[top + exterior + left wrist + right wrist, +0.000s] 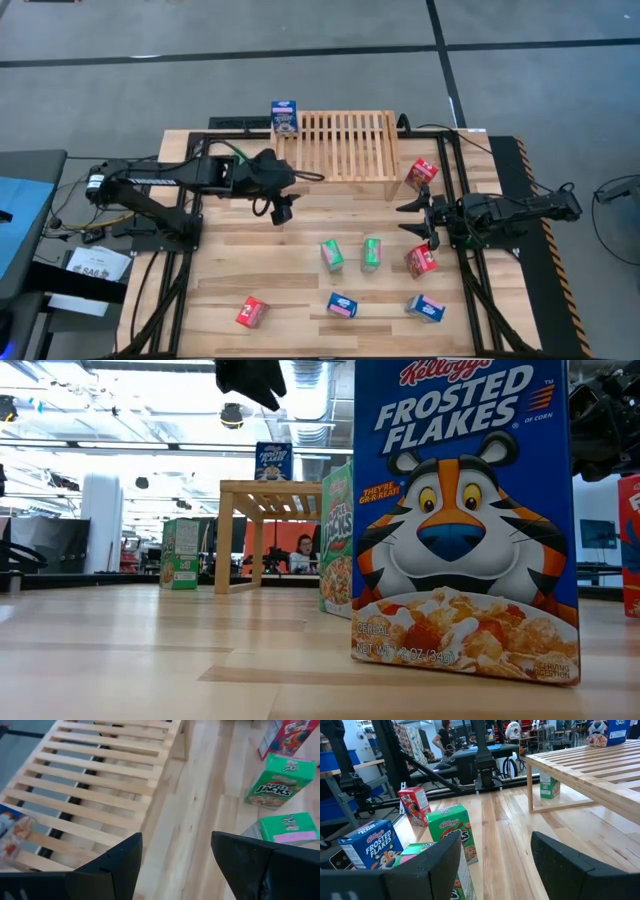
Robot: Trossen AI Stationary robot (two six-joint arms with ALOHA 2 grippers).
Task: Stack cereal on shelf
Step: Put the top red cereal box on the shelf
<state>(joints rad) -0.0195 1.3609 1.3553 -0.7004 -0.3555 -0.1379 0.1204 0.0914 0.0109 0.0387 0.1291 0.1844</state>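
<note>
The shelf (345, 145) is a slatted wooden rack at the table's far side; it also fills much of the left wrist view (100, 785). One blue cereal box (284, 117) stands on its far left corner. Red (421, 173), green (332, 255) and blue (342, 305) cereal boxes stand scattered on the table in front of it. My left gripper (281, 212) hovers above the table near the shelf's front left corner, open and empty (175, 865). My right gripper (415, 215) waits open at the table's right side (495, 865), near a red box (421, 261).
More boxes stand on the planks: a second green (371, 253), a blue (426, 308) and a red (251, 312) near the front edge. Another green box (180, 552) stands left of the shelf. Black frame rails run along both table sides.
</note>
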